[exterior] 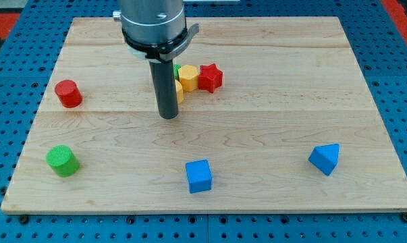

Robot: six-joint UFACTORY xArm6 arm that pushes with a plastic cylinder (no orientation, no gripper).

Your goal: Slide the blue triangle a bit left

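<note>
The wooden table point(257, 128) lay on a blue pegboard surface point(399, 74), and a red patch showed at the view's top corners. No brand, label or writing could be read anywhere on the blocks, the table or the arm.

The arm had no jaws; it ended in a straight dark rod beneath a grey metal collar point(154, 27). My tip point(168, 117) rested on the table a little left of its centre, just left of a tight cluster of blocks. That cluster held a yellow block point(188, 78), a red star point(210, 77) touching it on the view's right, and a green block point(177, 69) of which only a sliver showed behind the rod, its shape impossible to make out. A second sliver of yellow point(180, 92) peeked out beside the rod lower down; whether it belonged to the same yellow block or another I could not tell.

The blue triangle point(324, 158) sat near the view's bottom right, well apart from my tip and from every other block. A blue cube point(198, 176) stood near the bottom edge, roughly below my tip and well to the left of the triangle. A red cylinder point(68, 93) stood at the view's left, and a green cylinder point(62, 160) lay below it near the bottom left corner.
</note>
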